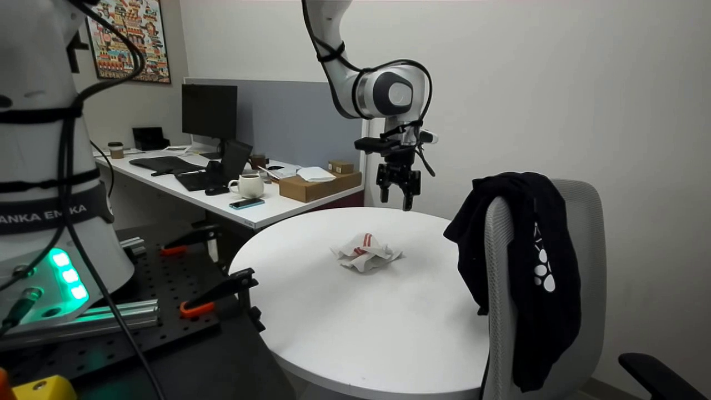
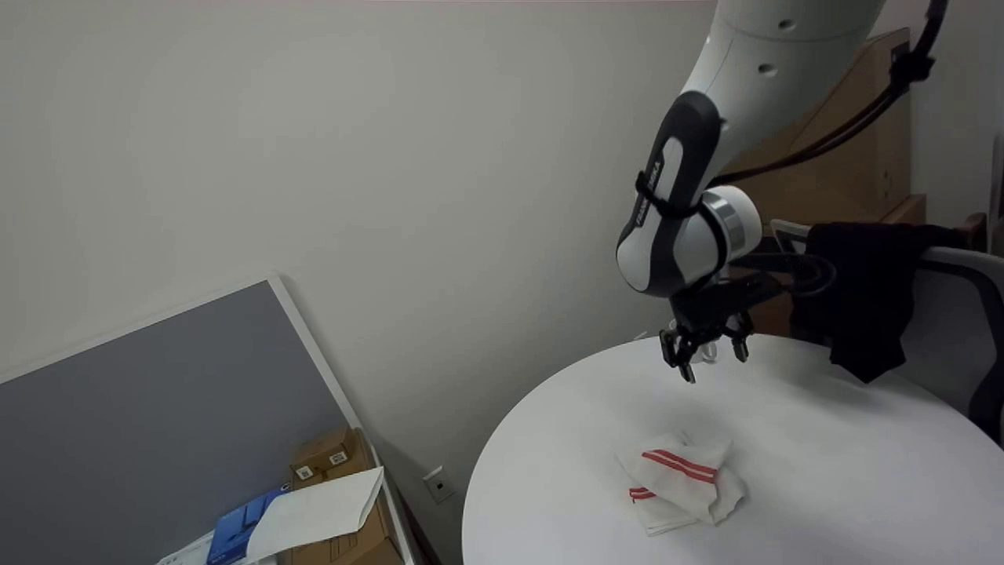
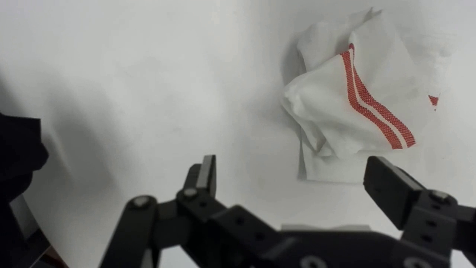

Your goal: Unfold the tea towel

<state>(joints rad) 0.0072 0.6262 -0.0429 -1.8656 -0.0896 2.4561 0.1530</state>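
Note:
A white tea towel with red stripes lies crumpled and folded over itself on the round white table. It shows in both exterior views (image 1: 366, 254) (image 2: 681, 479) and at the upper right of the wrist view (image 3: 334, 108). My gripper (image 1: 396, 201) is open and empty, pointing down above the table. In an exterior view the gripper (image 2: 714, 367) hangs higher than the towel and off toward the table's far side. In the wrist view the fingers of the gripper (image 3: 290, 162) are wide apart, and the towel's near edge shows between them, close to the right finger.
The round table (image 1: 355, 328) carries the towel. A chair (image 1: 591, 250) with a black garment (image 1: 541, 239) stands against the table's edge. A desk (image 1: 266, 208) with a mug (image 1: 248, 186) and cardboard box (image 1: 319, 187) stands behind. Clamps (image 1: 219, 291) sit beside the robot base.

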